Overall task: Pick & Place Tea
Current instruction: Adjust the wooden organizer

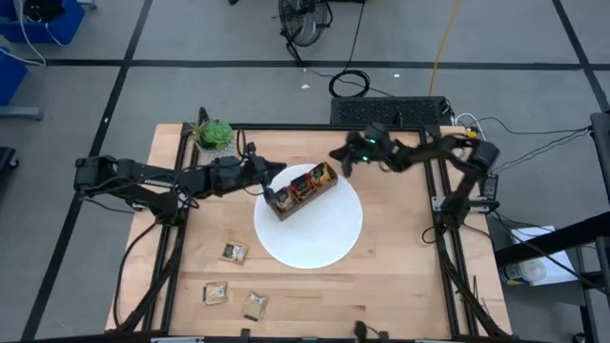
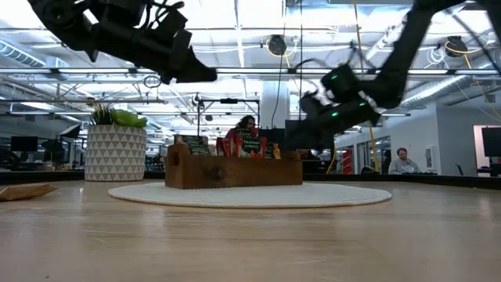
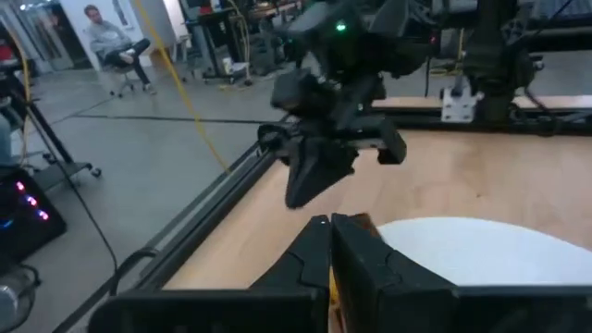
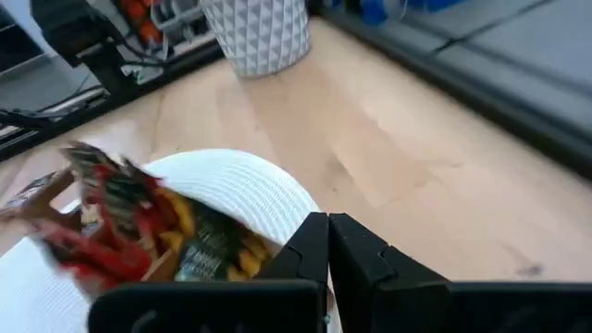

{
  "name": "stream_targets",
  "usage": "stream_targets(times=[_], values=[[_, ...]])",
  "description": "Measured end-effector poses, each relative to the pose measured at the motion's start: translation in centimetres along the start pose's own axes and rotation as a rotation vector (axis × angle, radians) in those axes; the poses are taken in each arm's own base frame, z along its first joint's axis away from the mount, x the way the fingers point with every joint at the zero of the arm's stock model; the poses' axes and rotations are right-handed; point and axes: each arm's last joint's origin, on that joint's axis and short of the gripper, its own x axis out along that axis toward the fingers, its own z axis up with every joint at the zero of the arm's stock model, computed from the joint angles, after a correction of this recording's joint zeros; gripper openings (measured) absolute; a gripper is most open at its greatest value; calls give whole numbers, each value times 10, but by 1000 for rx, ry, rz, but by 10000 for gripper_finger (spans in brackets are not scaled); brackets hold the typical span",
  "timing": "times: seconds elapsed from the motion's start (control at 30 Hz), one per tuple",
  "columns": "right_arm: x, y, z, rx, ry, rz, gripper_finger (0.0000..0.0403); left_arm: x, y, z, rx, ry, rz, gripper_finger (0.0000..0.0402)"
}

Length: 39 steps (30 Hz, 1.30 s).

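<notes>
A brown wooden tray stands on the round white plate, with red and yellow tea sachets upright in it. Three more tea sachets lie flat on the table near its front left: one, a second and a third. My left gripper hovers shut above the tray's left end, well clear of it in the low view. My right gripper is shut and hangs off the tray's far right corner, over the plate's far edge.
A green plant in a white patterned pot stands at the table's far left corner. Black frame rails run along the table's left and right sides. People sit in the room beyond the table.
</notes>
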Motion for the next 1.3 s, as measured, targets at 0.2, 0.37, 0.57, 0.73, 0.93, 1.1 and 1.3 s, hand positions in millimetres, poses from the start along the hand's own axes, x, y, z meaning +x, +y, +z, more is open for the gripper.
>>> stream_targets(times=[0.2, 0.37, 0.57, 0.73, 0.93, 1.1, 1.3], values=[[51, -24, 6, 79, 151, 75, 0, 0, 1, -1, 12, 10, -6, 21], [66, -20, 10, 96, 186, 202, 0, 0, 0, -5, 23, 42, -20, 21], [54, -2, 18, 121, 213, 252, 0, 0, 0, -11, 41, 108, -26, 21], [36, 16, 23, 106, 280, 240, 0, 0, 0, -12, 36, 120, -27, 21], [22, 18, 36, -97, 179, -101, 0, 0, 0, -12, 34, 112, -26, 21], [27, 7, 25, -85, 213, -99, 0, 0, 0, -10, 22, 99, -25, 21], [38, 0, 3, -51, 285, -57, 0, 0, 0, -10, 15, 96, -24, 21]])
